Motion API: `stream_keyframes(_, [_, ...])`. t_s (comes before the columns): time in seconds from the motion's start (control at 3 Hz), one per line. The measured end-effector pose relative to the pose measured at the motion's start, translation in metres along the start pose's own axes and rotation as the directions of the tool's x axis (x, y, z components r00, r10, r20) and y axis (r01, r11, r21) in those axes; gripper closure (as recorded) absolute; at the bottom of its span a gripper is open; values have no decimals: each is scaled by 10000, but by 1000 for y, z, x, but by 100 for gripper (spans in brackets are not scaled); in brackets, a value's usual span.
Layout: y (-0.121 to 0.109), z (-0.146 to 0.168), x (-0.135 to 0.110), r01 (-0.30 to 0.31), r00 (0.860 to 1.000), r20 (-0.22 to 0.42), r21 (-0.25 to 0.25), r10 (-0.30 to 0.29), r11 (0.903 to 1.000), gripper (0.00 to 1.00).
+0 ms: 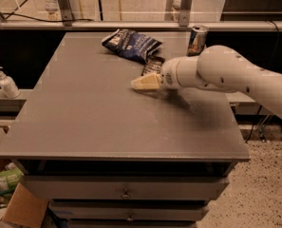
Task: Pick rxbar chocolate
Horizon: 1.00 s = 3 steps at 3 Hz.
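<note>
The rxbar chocolate (153, 65) is a slim black bar lying flat on the grey table (93, 113), just in front of the dark blue snack bag (131, 42). Its near end is hidden behind my arm. My gripper (141, 83) has cream tips, points left and sits low over the table, just in front and slightly left of the bar. It holds nothing that I can see. My white arm reaches in from the right.
A blue-and-silver drink can (197, 39) stands upright at the back right, behind my arm. A soap dispenser bottle (6, 82) stands on a ledge to the left. Drawers sit under the table's front edge.
</note>
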State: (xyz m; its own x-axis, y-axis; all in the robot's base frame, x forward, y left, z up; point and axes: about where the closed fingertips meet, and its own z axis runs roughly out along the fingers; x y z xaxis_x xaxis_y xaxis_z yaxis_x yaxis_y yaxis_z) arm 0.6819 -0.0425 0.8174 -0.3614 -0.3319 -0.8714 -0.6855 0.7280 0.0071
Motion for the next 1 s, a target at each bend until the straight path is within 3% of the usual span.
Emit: stream_keyframes(1.0, [3, 1, 3, -172, 9998, 86, -89, 173, 9998, 88])
